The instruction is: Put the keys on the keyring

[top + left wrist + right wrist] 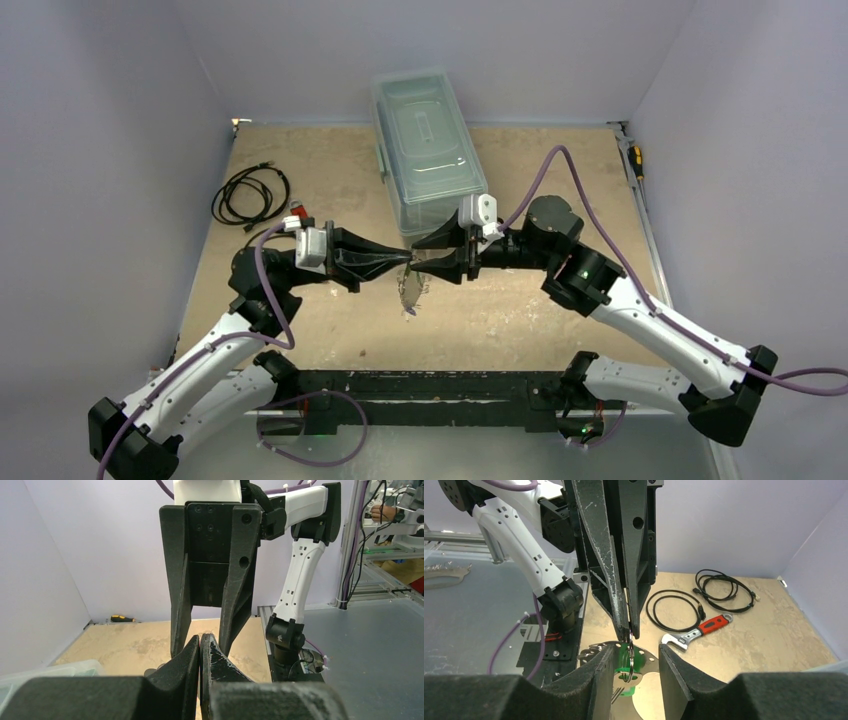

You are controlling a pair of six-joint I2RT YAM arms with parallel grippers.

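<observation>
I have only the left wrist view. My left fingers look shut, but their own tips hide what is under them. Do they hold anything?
Observer: Yes. In the right wrist view the left gripper pinches a small wire ring at its tips.
Operator: Where is the green key?
Observer: The green key hangs just below that ring, in the gap between the open fingers of the right gripper; neither finger seems to press it.
Operator: And the keyring itself?
Observer: In the top view the keyring hangs under the two meeting tips. I cannot tell if it touches the table.
</observation>
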